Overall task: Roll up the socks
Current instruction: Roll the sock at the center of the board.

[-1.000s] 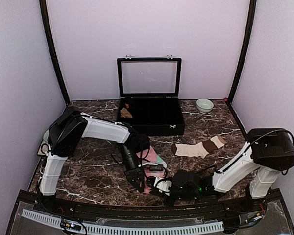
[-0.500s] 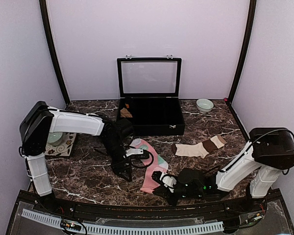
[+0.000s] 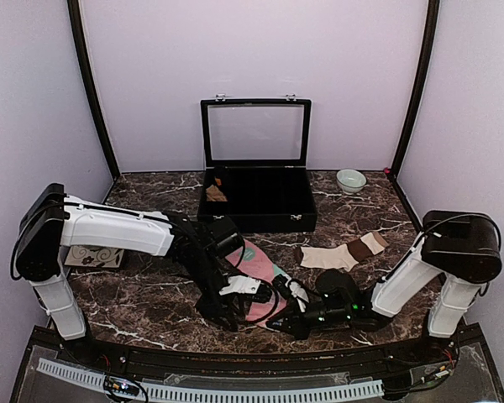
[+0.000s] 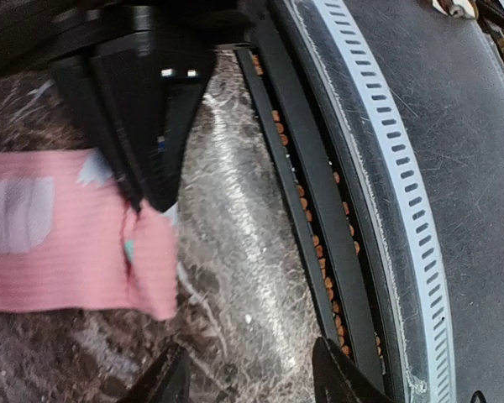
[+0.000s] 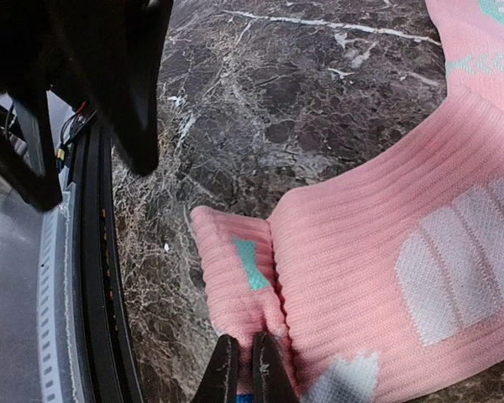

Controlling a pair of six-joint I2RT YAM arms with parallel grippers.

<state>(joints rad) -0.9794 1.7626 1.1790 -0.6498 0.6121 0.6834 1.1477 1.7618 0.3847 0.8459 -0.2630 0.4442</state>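
The pink sock [image 3: 254, 259] with mint and white patches lies on the marble near the front edge. Its near end is folded over, seen up close in the right wrist view [image 5: 386, 252]. My right gripper [image 3: 275, 312] [image 5: 245, 369] is shut on that folded end. My left gripper [image 3: 221, 312] [image 4: 252, 382] stands open just left of the sock's end, its fingertips [image 4: 170, 382] over bare marble with nothing between them. In the left wrist view, the pink sock [image 4: 59, 227] shows with the right gripper [image 4: 139, 201] pinching its corner. The cream-beige sock [image 3: 340, 254] with brown bands lies flat to the right.
An open black case [image 3: 256, 206] stands at the back with a small tan bundle [image 3: 216, 193] inside. A pale bowl [image 3: 350, 180] sits at the back right, a patterned mat [image 3: 92, 254] at the left. The table's front rail [image 4: 386, 168] runs close beside the left gripper.
My left gripper opened and let go of the pink sock's near end, swung off to the left, then came back beside it. My right gripper stayed shut on the folded end and shifted slightly right.
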